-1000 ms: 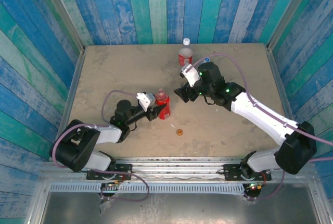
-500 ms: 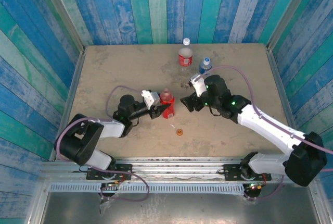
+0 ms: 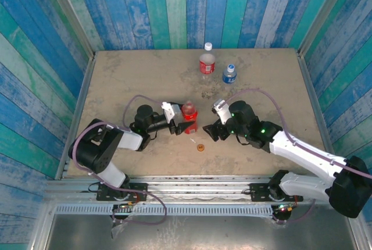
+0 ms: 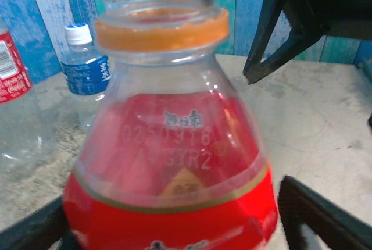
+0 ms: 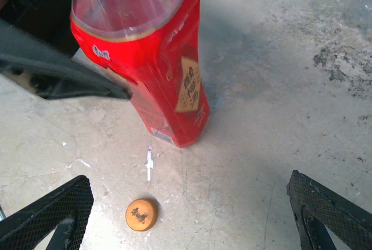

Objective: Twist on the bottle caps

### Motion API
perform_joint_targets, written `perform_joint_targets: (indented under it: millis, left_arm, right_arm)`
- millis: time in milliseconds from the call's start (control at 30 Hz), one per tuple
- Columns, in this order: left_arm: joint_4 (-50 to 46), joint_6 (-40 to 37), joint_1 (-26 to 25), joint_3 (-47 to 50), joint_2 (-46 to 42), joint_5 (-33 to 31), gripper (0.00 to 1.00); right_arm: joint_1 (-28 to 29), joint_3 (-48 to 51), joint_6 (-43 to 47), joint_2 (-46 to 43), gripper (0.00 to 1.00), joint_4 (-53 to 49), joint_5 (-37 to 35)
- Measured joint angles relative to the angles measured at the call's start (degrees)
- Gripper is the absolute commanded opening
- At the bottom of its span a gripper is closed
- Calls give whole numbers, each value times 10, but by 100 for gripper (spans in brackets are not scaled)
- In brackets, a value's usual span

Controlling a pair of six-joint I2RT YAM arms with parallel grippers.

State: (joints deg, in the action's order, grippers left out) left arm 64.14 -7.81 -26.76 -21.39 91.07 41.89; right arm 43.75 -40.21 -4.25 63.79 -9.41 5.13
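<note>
My left gripper (image 3: 185, 125) is open round the slim red bottle (image 3: 188, 112), which stands upright mid-table with its threaded neck bare; my right gripper (image 3: 210, 132) hangs just to its right, jaws wide apart and holding nothing. The orange cap (image 3: 200, 147) lies flat on the table (image 3: 128, 75) just in front of the bottle's base, beside a thin white scrap (image 3: 192, 140); in the right wrist view it sits low between the spread fingers (image 5: 49, 215), nearer the left one. The right arm is plainly the closer; I judge it must drop onto the cap first.
</note>
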Motion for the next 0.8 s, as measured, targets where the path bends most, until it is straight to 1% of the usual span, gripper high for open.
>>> perform_joint_targets:
  millis: [33, 100, 333, 567, 700, 733, 800]
  left_arm:
    - [2, 2, 0, 0, 0, 2, 94]
    - [3, 5, 0, 0, 0, 3, 95]
    - [20, 17, 0, -8, 16, 9, 92]
    - [54, 38, 0, -9, 35, 16, 79]
    - [64, 40, 0, -9, 35, 18, 78]
    - [66, 42, 0, -9, 35, 18, 73]
    - [65, 43, 0, -11, 35, 21, 71]
  right_arm:
    - [0, 0, 0, 1, 90, 3, 0]
    - [1, 0, 0, 2, 90, 8, 0]
    - [3, 3, -2, 6, 90, 14, -2]
    - [4, 10, -5, 5, 90, 16, -2]
    - [5, 12, -5, 6, 90, 18, -2]
    - [6, 14, -6, 7, 90, 19, -2]
    - [10, 16, -8, 8, 90, 19, -3]
